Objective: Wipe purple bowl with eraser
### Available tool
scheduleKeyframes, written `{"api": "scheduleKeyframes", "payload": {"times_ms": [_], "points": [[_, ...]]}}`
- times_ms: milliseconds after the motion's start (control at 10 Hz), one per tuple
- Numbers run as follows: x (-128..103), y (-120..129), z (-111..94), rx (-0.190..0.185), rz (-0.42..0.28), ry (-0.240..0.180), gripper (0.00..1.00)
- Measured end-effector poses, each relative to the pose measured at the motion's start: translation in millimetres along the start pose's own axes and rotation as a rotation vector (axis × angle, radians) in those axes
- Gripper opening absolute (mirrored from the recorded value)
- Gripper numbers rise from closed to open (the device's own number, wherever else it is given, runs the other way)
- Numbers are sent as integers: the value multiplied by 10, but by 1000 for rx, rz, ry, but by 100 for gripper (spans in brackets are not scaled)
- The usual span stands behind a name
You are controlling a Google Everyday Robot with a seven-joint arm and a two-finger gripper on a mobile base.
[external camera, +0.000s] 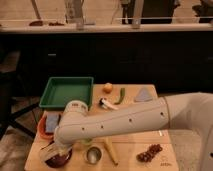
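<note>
Camera view, step: the gripper is well above the bowl at the front-left corner of the worktop. I judge this to be the approach to the wiping step, before contact.
Jaws: pressed together; whether anything is pinched between them does not show.
Bowl: dark purple, just in front of the orange bowl that holds the sponge, and near the cup to its right.
Eraser: not to be made out anywhere; it may sit under the gripper, but that is a guess.
Next move: probably down, then a sweep across the inside of the bowl, pressing lightly enough not to shove it toward the cup or off the near edge.
Hidden: the arm lies across the middle of the worktop and covers much of the bowl; mainly its right side shows.
Cut off: the bowl's near rim and the worktop's front edge run to the bottom of the frame.
</note>
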Motion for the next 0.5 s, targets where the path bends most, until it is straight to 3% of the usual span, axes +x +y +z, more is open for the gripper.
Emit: {"api": "scheduleKeyframes", "payload": {"times_ms": [500], "points": [[101, 16, 324, -96, -34, 68, 0]]}}
